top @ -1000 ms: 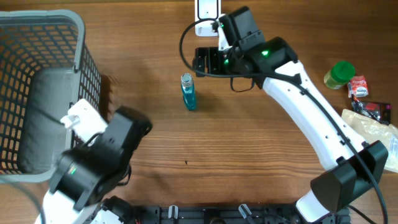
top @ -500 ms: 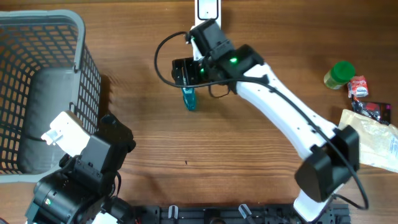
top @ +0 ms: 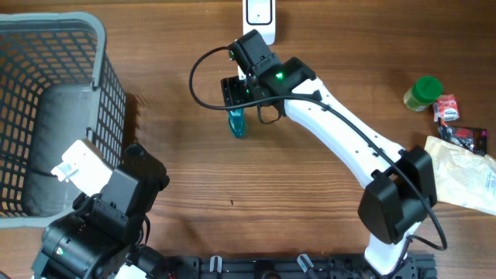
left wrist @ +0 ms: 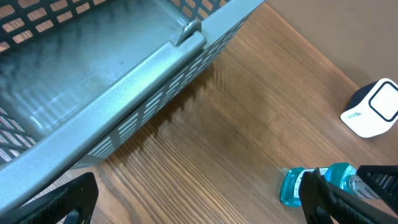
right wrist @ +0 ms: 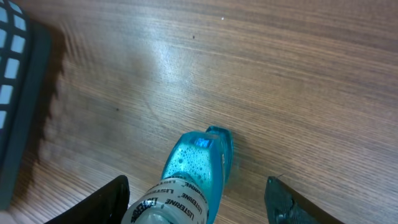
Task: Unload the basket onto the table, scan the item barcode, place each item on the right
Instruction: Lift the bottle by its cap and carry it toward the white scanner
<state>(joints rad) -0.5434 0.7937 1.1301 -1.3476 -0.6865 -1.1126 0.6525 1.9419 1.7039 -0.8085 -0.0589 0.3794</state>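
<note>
A brown wood-grain table (top: 194,178) fills every view, catching what may be overhead light.

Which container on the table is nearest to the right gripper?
The blue Listerine bottle: the right gripper has one open finger on each side of it, while the green-capped jar stands far off to the right.

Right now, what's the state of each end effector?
Left end effector: open, empty.
Right end effector: open, jaws either side of the small blue translucent plastic bottle, not yet gripping it.
</note>
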